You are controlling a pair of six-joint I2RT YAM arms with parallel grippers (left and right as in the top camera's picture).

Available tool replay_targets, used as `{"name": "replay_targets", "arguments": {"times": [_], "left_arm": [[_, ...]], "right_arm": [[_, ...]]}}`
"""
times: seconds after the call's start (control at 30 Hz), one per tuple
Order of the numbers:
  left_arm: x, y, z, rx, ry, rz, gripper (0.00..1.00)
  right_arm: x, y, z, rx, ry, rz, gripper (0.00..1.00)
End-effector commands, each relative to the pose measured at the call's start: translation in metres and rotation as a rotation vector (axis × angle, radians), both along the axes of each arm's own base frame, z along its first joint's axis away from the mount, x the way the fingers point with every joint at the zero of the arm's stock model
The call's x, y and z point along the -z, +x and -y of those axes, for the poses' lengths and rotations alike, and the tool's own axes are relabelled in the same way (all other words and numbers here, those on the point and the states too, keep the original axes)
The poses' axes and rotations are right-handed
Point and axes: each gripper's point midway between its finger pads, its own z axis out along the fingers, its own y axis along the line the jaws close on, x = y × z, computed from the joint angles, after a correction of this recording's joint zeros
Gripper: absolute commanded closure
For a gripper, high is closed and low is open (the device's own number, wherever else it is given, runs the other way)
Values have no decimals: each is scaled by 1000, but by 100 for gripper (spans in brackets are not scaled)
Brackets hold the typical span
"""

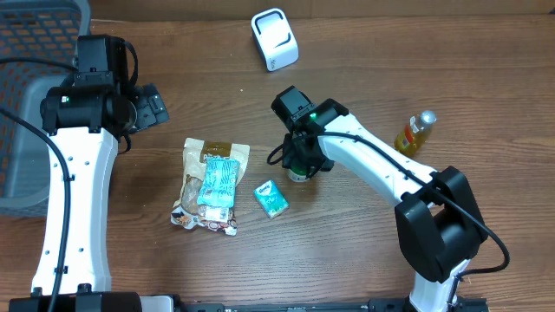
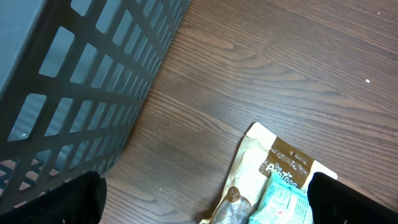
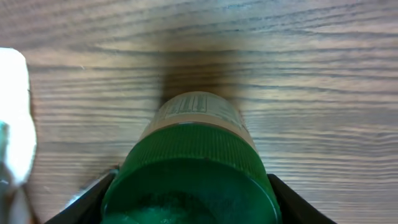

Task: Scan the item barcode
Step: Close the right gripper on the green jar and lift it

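Small green-lidded round jar (image 3: pixel 198 115) stands upright on the brown wooden surface (image 3: pixel 323 56), between the right tool's (image 3: pixel 189 202) fingers; whether they grip it I cannot tell; left tool (image 2: pixel 202 205) gapes wide, empty

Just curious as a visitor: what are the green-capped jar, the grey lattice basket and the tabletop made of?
Green-capped jar: the cap looks like matte moulded plastic, ribbed around its edge; the body is unclear. Grey lattice basket: likely rigid plastic, a smooth moulded grid. Brown tabletop: wood or wood-look laminate, visible grain, slight sheen.
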Motion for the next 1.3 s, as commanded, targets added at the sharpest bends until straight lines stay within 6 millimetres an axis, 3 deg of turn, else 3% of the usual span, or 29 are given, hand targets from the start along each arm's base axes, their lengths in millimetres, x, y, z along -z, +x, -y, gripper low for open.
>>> {"name": "replay_targets", "arguments": {"times": [0.0,0.1,0.2,0.3,0.33,0.37,0.57,0.77,1.03,1.07,1.17,1.27], "left_arm": [[-5,1,-3,3,18,11,1],[-5,1,-3,3,18,11,1],[-5,1,-3,3,18,11,0],[-5,1,-3,3,18,11,1],[-5,1,-3,3,18,11,1],[-5,1,-3,3,18,11,0],[-5,1,-3,3,18,11,0],[-5,1,-3,3,18,11,1],[-5,1,-3,3,18,11,1],[-5,1,-3,3,18,11,1],[-5,1,-3,3,18,11,1],[-5,1,-3,3,18,11,0]], "right_arm": [[3,8,26,-46,-104,6,50],[0,13,28,-134,-113,17,48],[0,14,30,-150,-115,16,39],[0,16,28,-149,-108,22,19],[0,18,27,-114,-99,31,6],[0,18,27,-62,-92,33,4],[1,12,31,135,-86,11,12],[1,10,31,129,-90,6,28],[1,10,31,48,-98,5,34],[1,11,30,48,-97,7,32],[1,13,29,49,-92,15,2],[1,13,29,49,-90,18,0]]}}
